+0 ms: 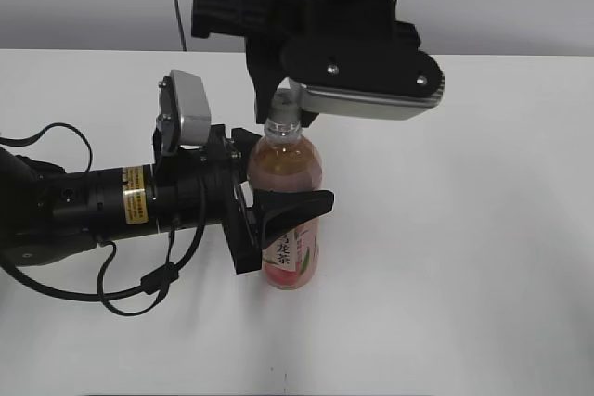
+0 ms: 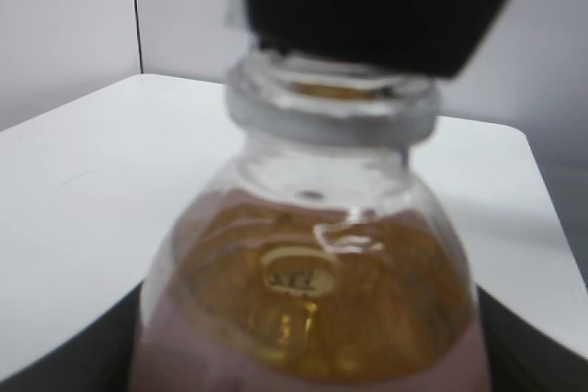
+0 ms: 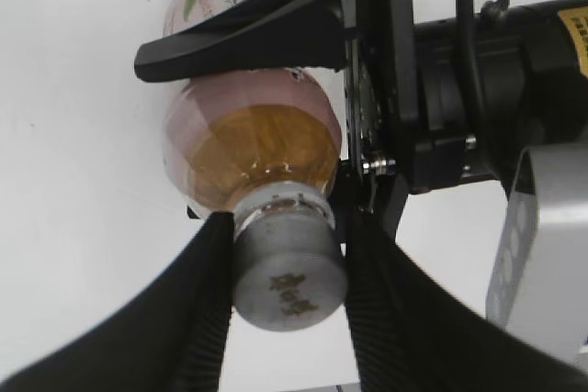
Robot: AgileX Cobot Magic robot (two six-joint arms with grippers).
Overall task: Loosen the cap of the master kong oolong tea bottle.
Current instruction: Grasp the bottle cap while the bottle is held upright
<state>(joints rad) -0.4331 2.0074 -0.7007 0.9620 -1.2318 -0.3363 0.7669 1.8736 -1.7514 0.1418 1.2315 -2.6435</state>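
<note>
upright on the white table (image 1: 483,229), the master kong oolong tea bottle (image 1: 288,169) is clamped at mid-body by the left gripper (image 1: 278,220); the right gripper (image 3: 285,273) pinches the cap (image 3: 287,284). step: unscrewing. next, judged: rotate the cap while the body stays braced.

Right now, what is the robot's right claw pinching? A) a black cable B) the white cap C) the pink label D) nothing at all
B: in the right wrist view the right gripper has a finger pressed on each side of the cap of the oolong tea bottle.
</note>
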